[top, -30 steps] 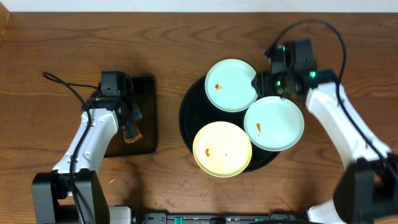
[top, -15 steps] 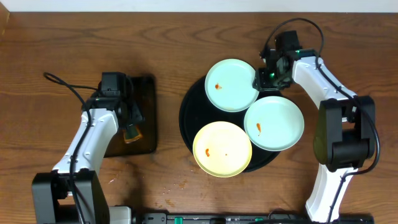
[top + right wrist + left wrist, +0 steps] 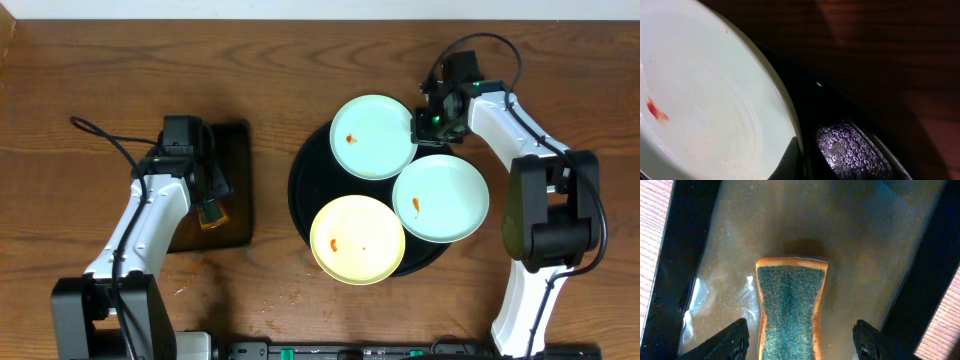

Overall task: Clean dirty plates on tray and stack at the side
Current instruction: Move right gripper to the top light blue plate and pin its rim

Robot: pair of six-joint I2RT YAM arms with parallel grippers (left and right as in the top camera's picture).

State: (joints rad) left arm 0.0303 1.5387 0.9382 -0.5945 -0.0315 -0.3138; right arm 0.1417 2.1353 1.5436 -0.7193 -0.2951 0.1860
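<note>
Three plates lie on the round black tray (image 3: 300,185): a mint-blue plate (image 3: 372,137) at the back, another mint-blue one (image 3: 441,198) at the right and a yellow one (image 3: 357,240) in front, each with a small orange-red smear. My right gripper (image 3: 418,125) is shut on the right rim of the back plate (image 3: 705,100), one finger (image 3: 787,162) inside the rim and the textured pad (image 3: 850,150) outside. My left gripper (image 3: 800,342) stands open over a green-topped sponge (image 3: 790,310), its fingers (image 3: 732,340) on either side without touching.
The sponge lies in a small rectangular black tray (image 3: 232,180) at the left, on the wooden table. A few crumbs (image 3: 290,296) lie near the front edge. The right arm's cable (image 3: 500,45) loops over the back of the table.
The right arm swung in toward the tray and its jaws closed on the back plate's rim. The left jaws opened wider over the sponge.
</note>
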